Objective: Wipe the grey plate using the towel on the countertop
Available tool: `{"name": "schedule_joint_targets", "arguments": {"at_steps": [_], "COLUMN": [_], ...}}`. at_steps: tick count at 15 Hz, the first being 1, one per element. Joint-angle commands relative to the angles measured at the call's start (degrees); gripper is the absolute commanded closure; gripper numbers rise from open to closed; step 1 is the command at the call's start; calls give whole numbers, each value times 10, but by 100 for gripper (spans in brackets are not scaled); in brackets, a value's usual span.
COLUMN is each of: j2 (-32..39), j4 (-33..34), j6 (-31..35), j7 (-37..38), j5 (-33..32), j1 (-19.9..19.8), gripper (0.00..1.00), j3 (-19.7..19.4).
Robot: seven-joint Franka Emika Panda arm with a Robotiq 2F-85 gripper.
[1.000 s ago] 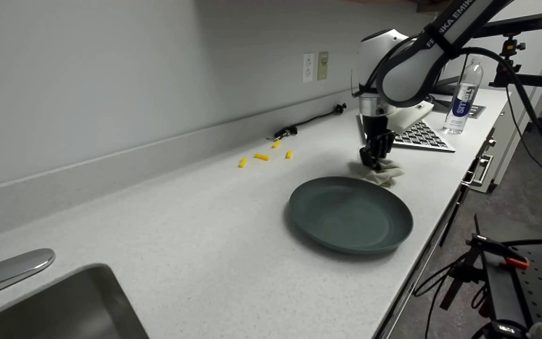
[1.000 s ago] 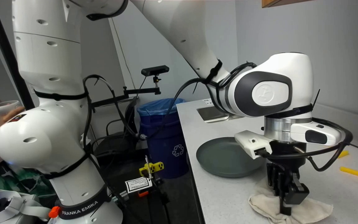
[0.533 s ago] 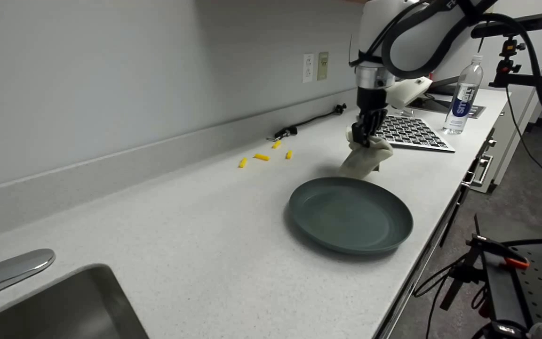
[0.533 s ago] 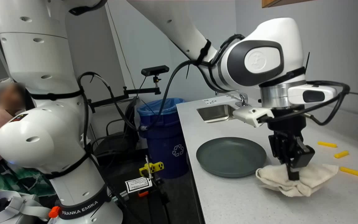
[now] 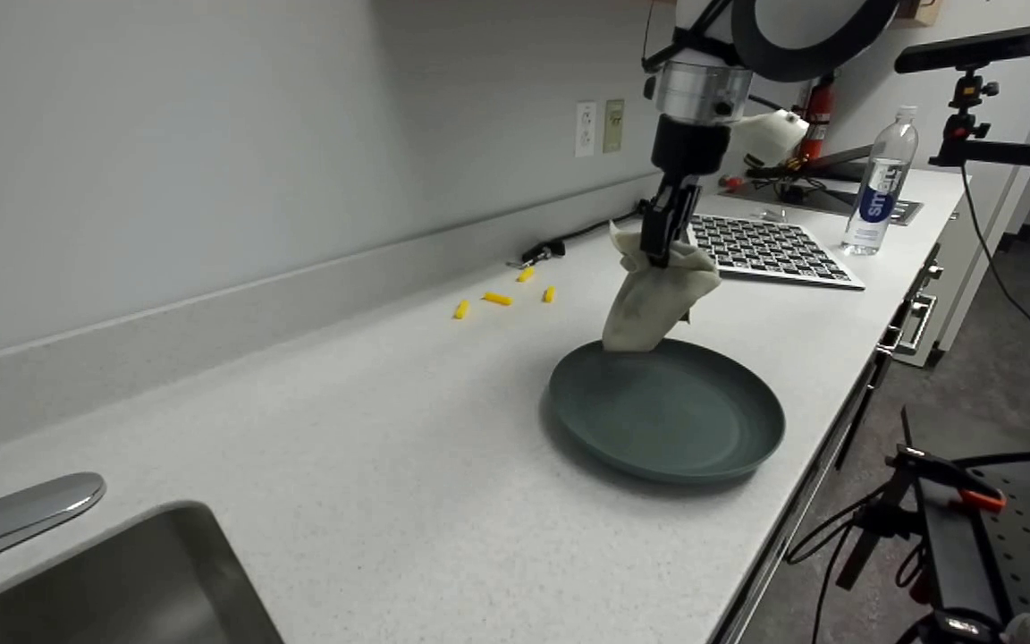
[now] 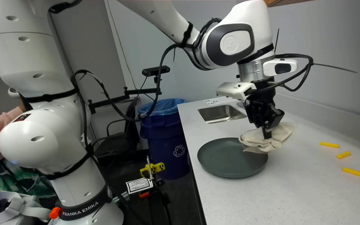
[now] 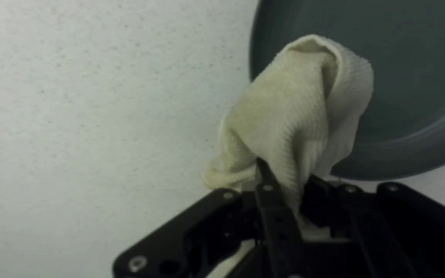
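- Plate (image 5: 671,416) low, towel (image 7: 280,104) held over its rim: the fingers (image 7: 270,200) of the gripper (image 5: 660,253) are pinched on a fold, and loose towel spills out around them.
- Past the fingertips, the towel's free end laps over the rim in the wrist view, right of centre. Whether it touches the plate I cannot tell.
- The plate rests on the counter (image 5: 372,447), right of centre in an exterior view; in the wrist view it fills the upper right, partly cut off.
- Wiping looks about to begin, I judge.
- The towel could slip: only a bunched fold seems held, and drag would tug at it.
- The plate could skid: nothing visible pins it, and a sideways push on the raised rim might send it toward the counter's edge.
- Bare fingertips could scrape the plate if the towel bunches aside as the gripper presses down.
- The wrist view shows the fold running between the fingers; both exterior views show the gripper's height, which the wrist view flattens.
- Four sticks (image 5: 497,299) and a bottle (image 5: 882,183) show in an exterior view; three sticks (image 6: 355,172) and a bin (image 6: 164,137) in an exterior view. The wrist view has none of these.
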Motion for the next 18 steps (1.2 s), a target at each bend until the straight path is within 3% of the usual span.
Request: {"name": "schedule_joint_targets", "arguments": {"at_steps": [1,6,10,12,15,18], "j2": [5,76,117,127,139,146], "j4": [-6,19,34,37,41,40], "j6": [-26,-59,-92,-124,-171,-164], "j7": [-89,-111,-108,-98,-62,-24], "j5": [89,120,106,76,-24,-107], "j1": [19,30,28,29,34,35], "gripper": [97,97,97,97,97,97], "j3": [16,37,49,46,25,8]}}
